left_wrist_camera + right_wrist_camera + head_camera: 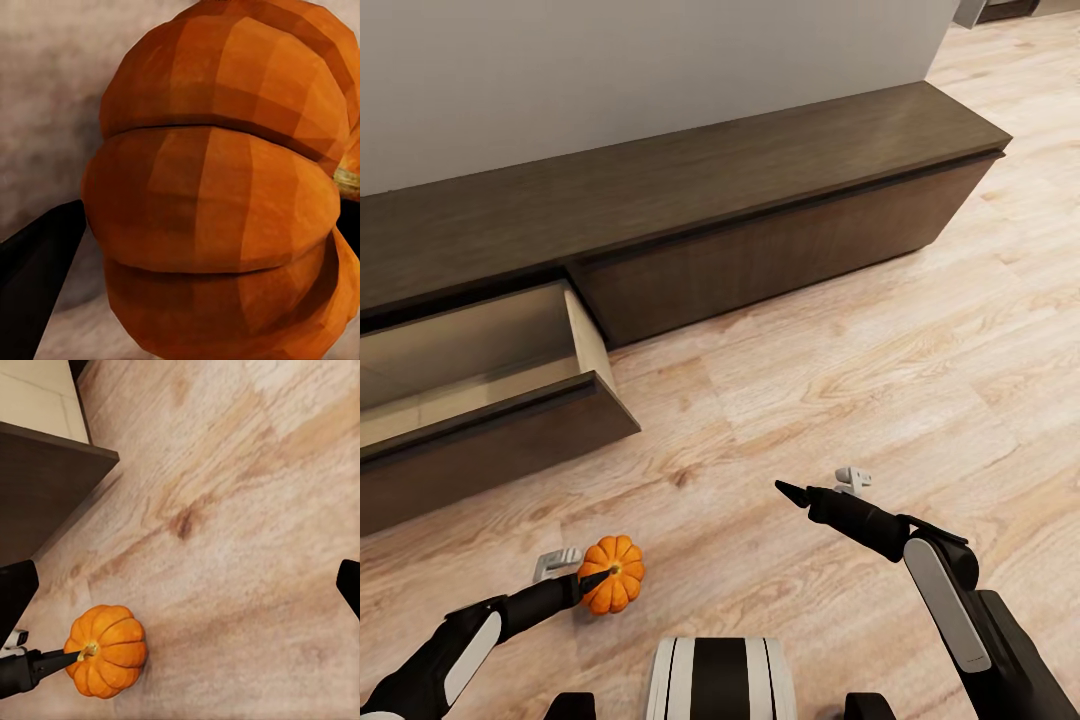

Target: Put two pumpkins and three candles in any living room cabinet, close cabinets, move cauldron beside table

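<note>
Pumpkin [612, 573] gripped in my left jaws [600, 577], over the floor [840, 380] near the open cabinet drawer [470, 370]. Right jaws [792, 490] wide, empty. Nothing stowed yet that I can see.

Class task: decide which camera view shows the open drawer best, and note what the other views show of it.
The head view: the drawer appears nearly whole, pulled out of the cabinet, with its tan inside visible. The right wrist view catches one corner of its dark front and a bit of tan inside. The left wrist view has the pumpkin up close.
</note>
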Available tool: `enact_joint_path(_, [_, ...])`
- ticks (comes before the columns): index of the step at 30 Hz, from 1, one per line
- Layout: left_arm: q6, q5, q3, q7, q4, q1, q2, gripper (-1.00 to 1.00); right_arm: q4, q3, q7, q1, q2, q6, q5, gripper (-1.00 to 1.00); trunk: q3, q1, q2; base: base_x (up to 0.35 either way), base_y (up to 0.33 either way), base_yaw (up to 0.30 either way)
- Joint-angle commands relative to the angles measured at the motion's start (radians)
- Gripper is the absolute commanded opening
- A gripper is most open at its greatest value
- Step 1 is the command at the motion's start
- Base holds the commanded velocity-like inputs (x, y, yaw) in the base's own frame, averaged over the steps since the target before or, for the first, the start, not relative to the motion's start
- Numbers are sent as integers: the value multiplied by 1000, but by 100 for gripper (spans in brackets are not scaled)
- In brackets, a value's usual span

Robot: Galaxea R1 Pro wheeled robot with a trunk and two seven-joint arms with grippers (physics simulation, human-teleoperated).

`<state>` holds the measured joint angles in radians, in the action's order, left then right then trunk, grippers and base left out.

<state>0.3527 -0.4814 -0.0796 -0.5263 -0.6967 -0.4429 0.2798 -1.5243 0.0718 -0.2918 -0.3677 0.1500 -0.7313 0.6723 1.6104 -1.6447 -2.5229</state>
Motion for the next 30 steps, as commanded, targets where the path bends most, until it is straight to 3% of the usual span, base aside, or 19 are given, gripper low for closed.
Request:
enact_joint_path(1, [8,-11,-3,2,-1,0,1,-100,0,0,-2,0,0,-3,0,100,1,0,0,0,0,0])
enact_joint_path(5, [8,-11,-3,2,-1,0,1,-100,0,0,-3,0,1,-3,0,100,1,0,0,0,0,0])
enact_joint_path(16, [10,-12,0,-5,-7,0,2,-100,0,-1,-6,0,2,-3,1,100,-42,5,2,0,0,0])
enact_joint_path(21, [31,-23,4,-6,-92,5,13,-100,2,-2,-2,0,2,-4,1,100,-61,7,4,0,0,0])
enact_joint_path(23, [74,-26,6,-9,-155,9,23,-100,1,-3,0,0,2,-2,1,100,-69,8,4,0,0,0])
enact_joint_path(26, [223,-28,11,-17,-281,12,31,-100,1,-5,2,0,1,3,1,100,-81,10,5,0,0,0])
enact_joint_path(30, [363,-29,39,-19,-455,33,33,-100,1,-7,6,0,0,6,1,100,-96,11,6,0,0,0])
